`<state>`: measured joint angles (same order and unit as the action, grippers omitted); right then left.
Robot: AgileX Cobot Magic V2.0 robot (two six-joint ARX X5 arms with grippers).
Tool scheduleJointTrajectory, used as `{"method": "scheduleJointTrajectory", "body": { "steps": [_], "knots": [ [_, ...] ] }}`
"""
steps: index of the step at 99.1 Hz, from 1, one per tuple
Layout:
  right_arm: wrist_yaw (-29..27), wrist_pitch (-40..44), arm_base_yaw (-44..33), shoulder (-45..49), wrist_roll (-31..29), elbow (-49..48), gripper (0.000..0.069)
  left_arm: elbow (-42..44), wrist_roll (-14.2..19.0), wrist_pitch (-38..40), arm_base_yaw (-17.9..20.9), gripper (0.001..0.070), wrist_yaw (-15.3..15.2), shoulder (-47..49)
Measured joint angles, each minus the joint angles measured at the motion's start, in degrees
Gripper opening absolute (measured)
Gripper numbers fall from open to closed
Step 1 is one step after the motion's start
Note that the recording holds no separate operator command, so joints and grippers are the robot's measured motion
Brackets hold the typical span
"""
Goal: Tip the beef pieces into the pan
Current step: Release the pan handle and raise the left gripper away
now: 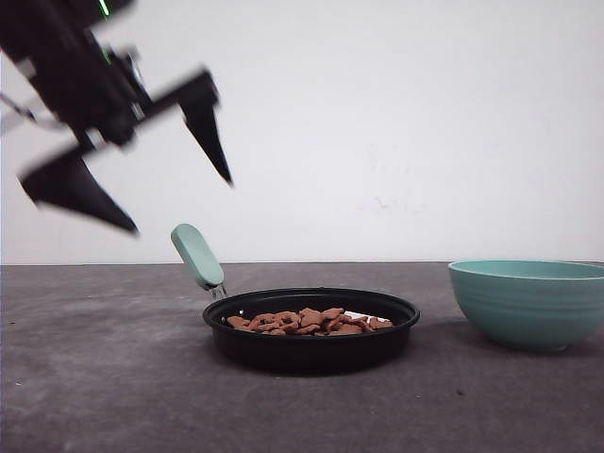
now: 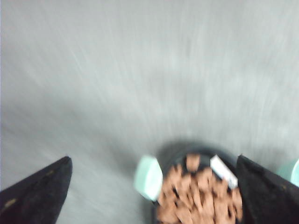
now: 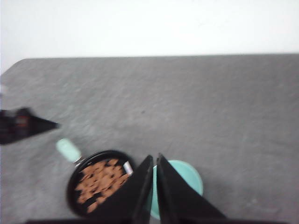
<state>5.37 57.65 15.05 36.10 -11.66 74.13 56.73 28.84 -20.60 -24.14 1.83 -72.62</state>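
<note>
The black pan [image 1: 311,354] rests mid-table, its mint-green handle [image 1: 198,255] pointing up and to the left. A low heap of reddish-brown beef pieces [image 1: 307,321] lies inside it. High above the handle, at the upper left, my left gripper [image 1: 182,204] hangs open and holds nothing. The blurred left wrist view has the same open gripper [image 2: 154,158] over the beef pieces [image 2: 196,196] and the handle [image 2: 148,177]. My right gripper [image 3: 155,156] is shut with nothing in it, high over the pan [image 3: 70,186] and the teal bowl [image 3: 191,177].
The teal ribbed bowl [image 1: 528,302] stands on the grey table to the right of the pan, a small gap between them. A small white piece [image 3: 127,167] lies among the beef at the pan's edge. A white wall rises behind the table.
</note>
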Motion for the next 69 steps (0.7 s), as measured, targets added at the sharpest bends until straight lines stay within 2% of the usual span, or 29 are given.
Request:
{"method": "scheduleJointTrajectory", "body": {
  "steps": [10, 18, 21, 30, 38, 44, 56, 69],
  "knots": [
    [-1.16, -2.34, 0.00, 0.00, 1.46, -1.25, 0.0010, 0.00, -2.62, -2.45, 0.00, 0.0696, -5.14, 9.18],
    [-2.56, -3.78, 0.00, 0.02, 3.02, -2.40, 0.0010, 0.00, -3.85, -5.29, 0.00, 0.0693, -10.69, 17.22],
    [-2.71, -4.48, 0.00, 0.02, 3.69, -2.97, 0.0010, 0.00, -4.15, -6.36, 0.00, 0.0669, -12.76, 19.89],
    [-3.69, -7.69, 0.00, -0.33, 5.20, -5.55, 0.0010, 0.00, -5.73, -9.20, 0.02, 0.0416, -17.94, 27.08],
    [-3.69, -11.30, 0.00, -1.44, 6.16, -9.22, 0.0010, 0.00, -7.37, -11.54, 0.00, 0.0179, -20.39, 32.22],
    [-3.69, -14.38, 0.00, -2.60, 6.80, -12.63, 0.0010, -0.02, -8.26, -12.90, 0.00, 0.0074, -21.70, 35.91],
    [-3.67, -20.76, 0.00, -4.70, 7.52, -20.11, 0.0010, -1.25, -9.16, -13.22, 0.00, 0.0019, -24.79, 43.43],
    [-3.72, -19.37, 0.00, -4.39, 7.85, -23.30, 0.0010, -1.31, -11.06, -13.11, 0.00, 0.0015, -28.04, 49.20]
  ]
}}
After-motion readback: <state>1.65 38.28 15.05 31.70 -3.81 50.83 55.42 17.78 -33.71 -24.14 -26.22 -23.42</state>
